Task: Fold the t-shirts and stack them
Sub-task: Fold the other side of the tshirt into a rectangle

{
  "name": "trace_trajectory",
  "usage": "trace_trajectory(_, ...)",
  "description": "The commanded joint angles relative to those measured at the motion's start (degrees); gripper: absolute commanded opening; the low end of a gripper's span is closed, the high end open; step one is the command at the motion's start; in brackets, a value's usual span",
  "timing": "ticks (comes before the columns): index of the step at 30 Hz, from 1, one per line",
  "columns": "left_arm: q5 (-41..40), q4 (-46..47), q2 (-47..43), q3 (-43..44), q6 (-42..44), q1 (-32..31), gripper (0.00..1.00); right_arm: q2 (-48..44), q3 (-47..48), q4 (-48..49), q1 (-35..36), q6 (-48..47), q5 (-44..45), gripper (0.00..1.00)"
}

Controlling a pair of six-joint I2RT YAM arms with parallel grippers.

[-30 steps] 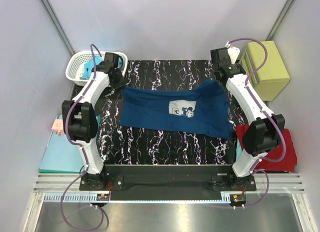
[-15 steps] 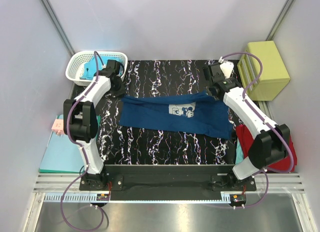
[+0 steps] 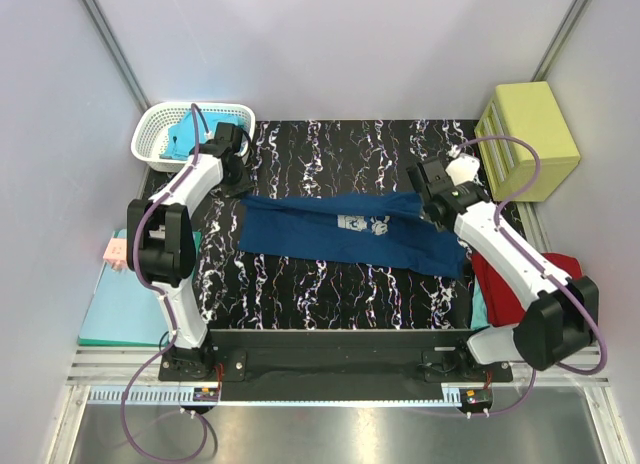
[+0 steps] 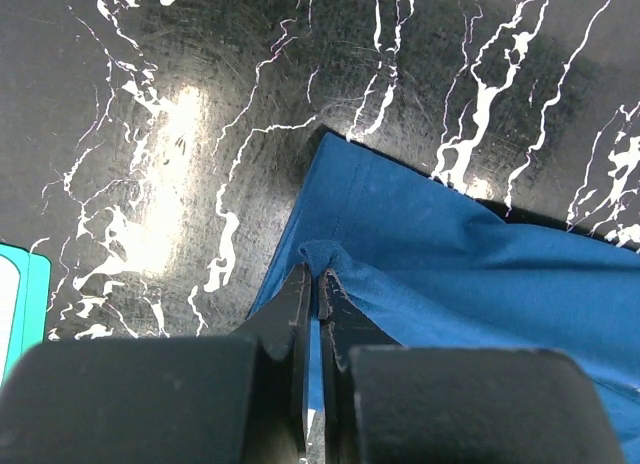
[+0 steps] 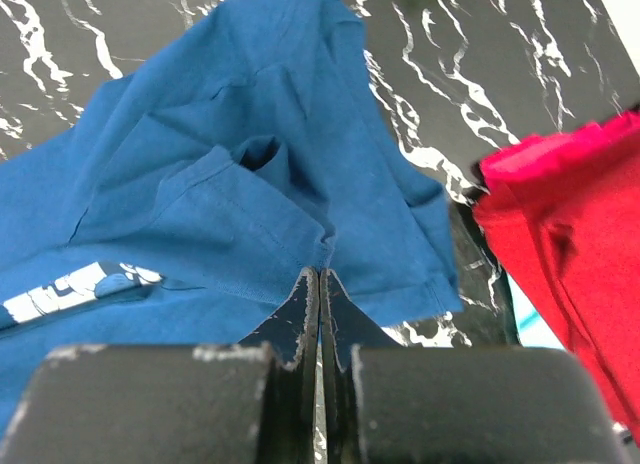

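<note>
Top external view: a navy t-shirt (image 3: 350, 229) lies across the middle of the black white-veined table (image 3: 330, 149), drawn out into a long band running left to right, with its far edge doubled over toward the near side. The pale cartoon print (image 3: 362, 223) faces up near the centre of the band and is partly covered by the doubled cloth. Each arm reaches to one end of the far edge, the left arm to the left end and the right arm to the right end.

Left wrist view: the left gripper (image 4: 318, 276) has its jaws pressed together on a small bunched fold of the navy cloth at that corner, and the corner's hem lies flat on the table just beyond the fingertips. Right wrist view: the right gripper (image 5: 320, 274) is likewise clamped on the navy cloth, its tips pinching a doubled edge beside a sleeve opening.

A red t-shirt (image 5: 565, 224) lies crumpled just right of the navy one, at the right edge of the table. A turquoise t-shirt (image 3: 178, 136) sits in a white basket (image 3: 147, 136) at the far left corner. A yellow-green box (image 3: 530, 129) stands at the far right, and a teal clipboard (image 3: 110, 319) lies on the left part of the table, near the left arm's base
</note>
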Motion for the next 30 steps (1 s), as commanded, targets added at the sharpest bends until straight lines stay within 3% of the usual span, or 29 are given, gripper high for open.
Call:
trace_trajectory(1,-1.9,1.4,-2.5,0.0,0.6,0.0,0.03,-4.3,-2.2,-2.9,0.4,5.0,3.7,0.00)
trace_trajectory(9,-2.7,1.0,-3.0,-3.2,0.8,0.0,0.02,-5.0,-7.8,-3.1,0.4,7.5,0.5,0.00)
trace_trajectory(22,-3.5,1.0,-2.5,-4.8,1.1,-0.9,0.12,-5.0,-14.0,-3.7,0.5,10.9,-5.2,0.00)
trace_trajectory(26,-3.9,1.0,-2.6,-5.8,1.2,-1.3,0.22,-5.2,-15.5,-3.7,0.5,11.8,-6.3,0.00)
trace_trajectory(28,-4.0,1.0,-2.7,-5.8,1.1,-1.7,0.35,-4.9,-15.3,-2.7,0.5,10.5,-6.9,0.00)
trace_trajectory(29,-4.1,1.1,-3.0,-5.6,1.0,-1.8,0.40,-4.5,-14.0,-0.8,0.5,7.5,-7.4,0.07)
trace_trajectory(30,-4.4,1.1,-3.4,-5.3,0.8,-2.0,0.54,-4.2,-12.9,-0.1,0.5,6.1,-7.8,0.17)
